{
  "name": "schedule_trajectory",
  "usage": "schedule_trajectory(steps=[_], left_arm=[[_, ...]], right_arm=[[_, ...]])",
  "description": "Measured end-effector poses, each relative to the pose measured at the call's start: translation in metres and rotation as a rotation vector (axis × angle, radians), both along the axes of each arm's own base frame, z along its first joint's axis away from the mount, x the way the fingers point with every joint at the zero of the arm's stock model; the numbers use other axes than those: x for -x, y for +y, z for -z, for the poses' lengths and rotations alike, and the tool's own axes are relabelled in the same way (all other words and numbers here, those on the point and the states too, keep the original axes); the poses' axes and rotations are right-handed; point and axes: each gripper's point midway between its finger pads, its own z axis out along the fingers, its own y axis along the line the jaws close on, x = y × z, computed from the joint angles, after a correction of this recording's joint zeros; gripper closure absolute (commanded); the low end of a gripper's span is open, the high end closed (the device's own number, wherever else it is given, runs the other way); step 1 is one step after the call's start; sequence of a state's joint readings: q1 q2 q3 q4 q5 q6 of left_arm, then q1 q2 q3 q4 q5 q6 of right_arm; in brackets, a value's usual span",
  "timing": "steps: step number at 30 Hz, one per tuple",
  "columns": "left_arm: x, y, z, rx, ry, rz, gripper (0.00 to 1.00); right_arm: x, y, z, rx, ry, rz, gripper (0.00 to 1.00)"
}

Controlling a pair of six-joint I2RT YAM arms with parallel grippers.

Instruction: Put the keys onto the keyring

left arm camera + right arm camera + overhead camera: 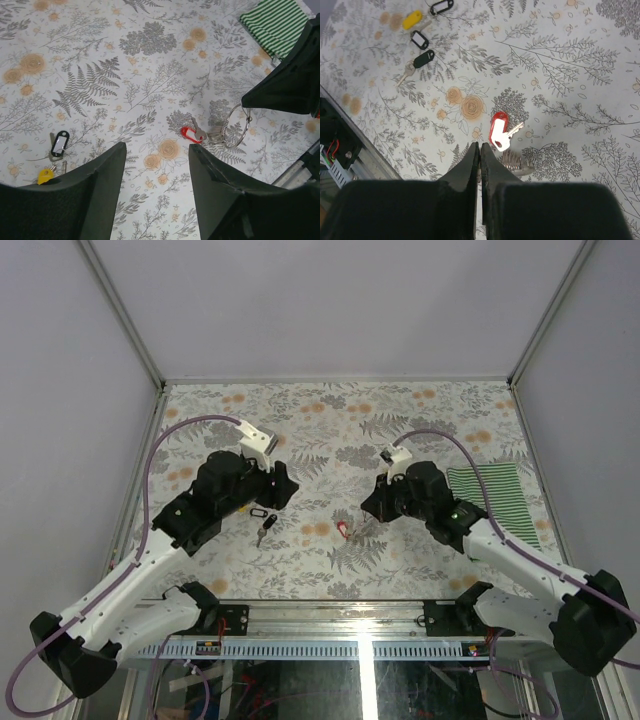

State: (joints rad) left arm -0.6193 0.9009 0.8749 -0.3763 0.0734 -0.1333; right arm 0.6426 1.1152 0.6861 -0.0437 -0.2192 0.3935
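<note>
Floral-print tabletop (150,65). Thin silver wire keyring (235,126) stands tilted, its rim pinched in the right end effector (480,148), fingers together. Red-tagged key (498,131) lies flat at the ring's foot. Left end effector (157,146) fingers apart, empty. Yellow-tagged key (45,175) and black-tagged key (59,144) lie well apart from the ring.

Mid-table (330,410), one key (499,131) lies just left of the keyring (236,125); the other keys (264,524) cluster farther left; a cloth (497,502) lies along the right edge.
</note>
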Motion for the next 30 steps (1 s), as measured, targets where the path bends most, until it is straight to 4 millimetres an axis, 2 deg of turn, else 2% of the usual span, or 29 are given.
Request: schedule_trajectory(steps=[6,12,17,23,26,30], left_arm=[[0.005,-0.012,-0.007,0.055,0.001,0.061,0.43],[0.015,-0.035,-0.024,0.164,0.002,0.172,0.4],[0.027,-0.056,-0.046,0.262,-0.019,0.268,0.38],[0.054,-0.081,-0.076,0.359,-0.074,0.39,0.38],[0.064,-0.089,-0.086,0.397,-0.095,0.429,0.38],[0.069,-0.095,-0.087,0.41,-0.096,0.446,0.38]], right_arm=[[0.013,0.002,-0.028,-0.086,-0.112,-0.068,1.0],[0.029,0.008,-0.073,-0.224,-0.262,-0.158,1.0],[0.039,0.011,-0.106,-0.344,-0.339,-0.186,1.0],[0.044,0.014,-0.147,-0.494,-0.397,-0.182,1.0],[0.046,0.014,-0.16,-0.546,-0.401,-0.174,1.0],[0.047,0.015,-0.164,-0.573,-0.385,-0.168,1.0]])
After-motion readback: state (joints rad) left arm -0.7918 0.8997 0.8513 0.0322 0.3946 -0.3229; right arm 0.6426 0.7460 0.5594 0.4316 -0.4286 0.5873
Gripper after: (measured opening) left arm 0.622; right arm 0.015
